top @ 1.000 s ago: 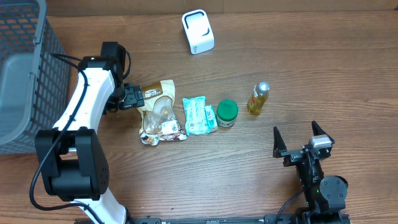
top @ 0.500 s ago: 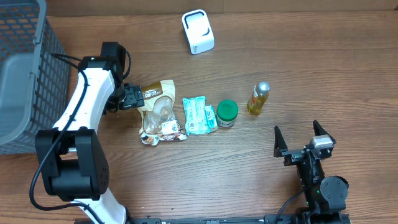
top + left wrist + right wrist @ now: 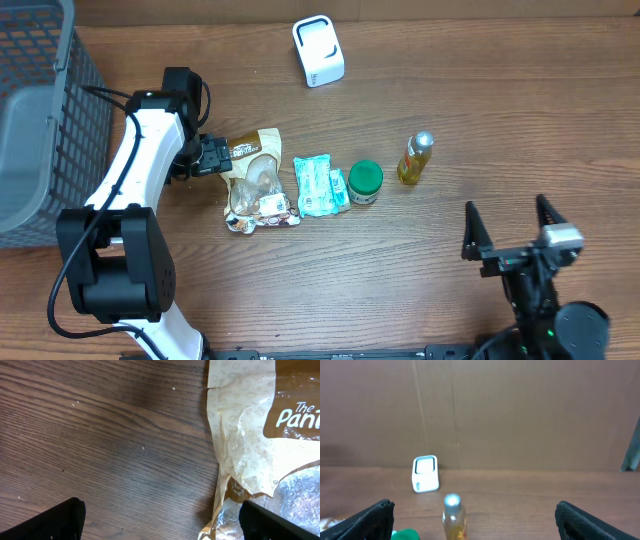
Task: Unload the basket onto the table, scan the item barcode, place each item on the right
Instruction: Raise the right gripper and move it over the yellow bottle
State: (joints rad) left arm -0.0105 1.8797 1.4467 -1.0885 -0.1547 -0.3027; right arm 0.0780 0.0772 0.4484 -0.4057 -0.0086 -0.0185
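Hovering the left gripper [image 3: 222, 158] spread wide and empty, with the grey basket [image 3: 30, 120] to its left and one finger over the edge of the brown snack bag [image 3: 258, 180]. Holding the right gripper [image 3: 506, 210] likewise released, grasping nothing, facing the white scanner [image 3: 318, 50] far ahead and the yellow bottle [image 3: 416, 158] nearer ahead.

Four grocery items are lying on the bench [image 3: 350, 290]: one brown snack bag [image 3: 255, 180], one pale blue packet [image 3: 320, 185], one green-lidded tub [image 3: 365, 182] and one yellow bottle [image 3: 415, 158]. One white scanner [image 3: 318, 50] and one grey basket [image 3: 70, 90] are sharing it. Two robot hands are showing, a left hand [image 3: 212, 158] and a right hand [image 3: 508, 215].
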